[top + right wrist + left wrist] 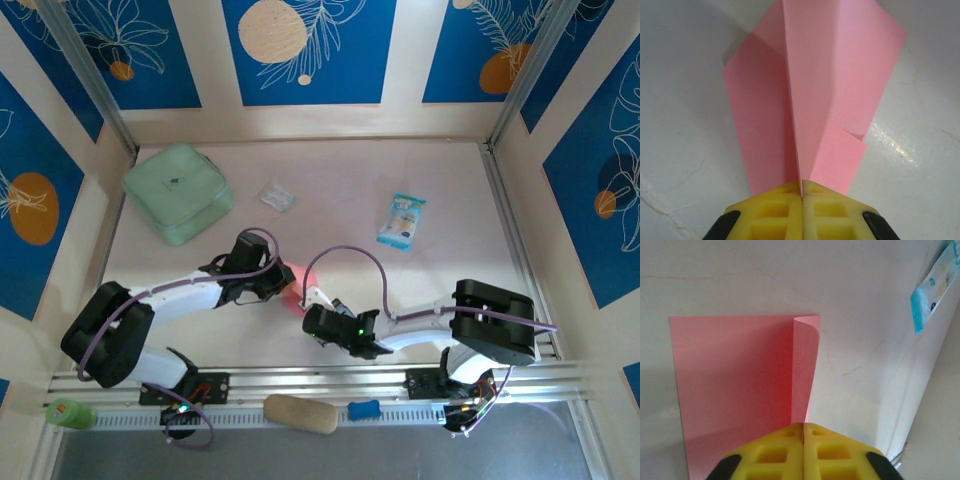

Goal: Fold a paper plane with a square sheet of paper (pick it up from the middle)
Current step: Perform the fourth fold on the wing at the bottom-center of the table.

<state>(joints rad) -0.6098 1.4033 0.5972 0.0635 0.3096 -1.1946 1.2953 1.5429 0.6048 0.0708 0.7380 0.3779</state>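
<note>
Blue flowered walls [300, 50] stand round a pale surface [450, 270]. One pink paper [825, 75] sits between the two arms. The left tool [803, 432] and the right tool [801, 187] each pinch it tight. The top view adds one green pouch [178, 192], one clear wrapper [277, 196] and one snack packet [402, 220] — the right wrist view shows folds.

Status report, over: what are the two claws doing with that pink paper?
Left gripper shut on pink sheet, one edge curled up. Right gripper shut on same sheet, partly folded. Snack packet and green pouch lie well apart.
</note>
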